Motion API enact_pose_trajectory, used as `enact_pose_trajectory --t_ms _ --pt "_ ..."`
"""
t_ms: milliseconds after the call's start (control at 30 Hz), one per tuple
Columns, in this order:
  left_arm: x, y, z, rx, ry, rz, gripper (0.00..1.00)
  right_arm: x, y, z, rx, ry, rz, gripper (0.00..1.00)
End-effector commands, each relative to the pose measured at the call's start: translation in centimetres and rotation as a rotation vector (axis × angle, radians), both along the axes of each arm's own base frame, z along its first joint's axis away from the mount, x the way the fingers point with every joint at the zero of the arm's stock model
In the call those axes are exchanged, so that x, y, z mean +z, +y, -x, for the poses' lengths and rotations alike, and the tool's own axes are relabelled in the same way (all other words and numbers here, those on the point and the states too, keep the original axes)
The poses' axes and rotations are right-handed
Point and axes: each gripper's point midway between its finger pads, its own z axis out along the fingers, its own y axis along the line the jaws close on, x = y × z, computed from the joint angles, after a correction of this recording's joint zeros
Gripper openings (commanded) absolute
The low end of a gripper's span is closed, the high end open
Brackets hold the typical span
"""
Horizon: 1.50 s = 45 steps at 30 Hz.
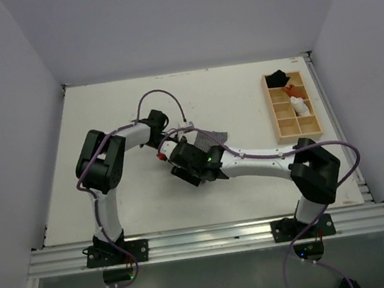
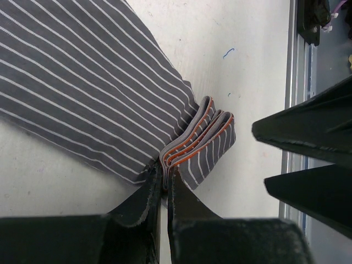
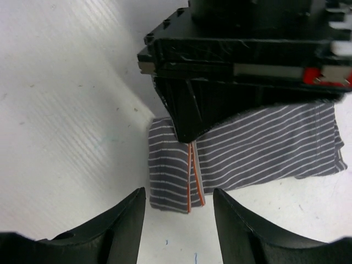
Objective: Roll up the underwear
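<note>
Grey-and-white striped underwear (image 1: pixel 210 138) lies flat at mid-table, its left end bunched into orange-edged folds. Left gripper (image 2: pixel 164 175) is clenched on those folds, likely pinning the roll's start so it does not spring open. Right gripper (image 3: pixel 179 199) hangs just near of that bunched end, jaws apart, grasping nothing, one finger each side; seems lined up to take over. Wooden tray (image 1: pixel 274 114) sits well apart, far right.
</note>
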Motion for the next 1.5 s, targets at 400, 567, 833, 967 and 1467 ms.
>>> enact_pose_trajectory --t_ms 400,567,833,967,1467 --pt "-3.8 1.2 -1.1 0.011 -0.062 -0.153 0.0 -0.8 0.6 -1.2 0.163 -0.125 0.253 0.54" --pt "-3.9 1.2 -1.1 0.012 -0.058 -0.156 0.0 -1.6 0.9 -0.1 0.211 -0.102 0.269 0.54" --pt "-4.0 1.3 -1.1 0.014 -0.058 -0.166 0.0 -3.4 0.7 0.3 0.214 -0.066 0.304 0.53" --pt "-4.1 1.3 -1.2 0.014 -0.059 -0.169 0.0 -4.2 0.6 0.0 0.209 -0.066 0.323 0.53" --pt "-3.9 1.4 -1.1 0.015 -0.052 -0.178 0.0 -6.9 0.2 0.1 0.207 -0.042 0.376 0.5"
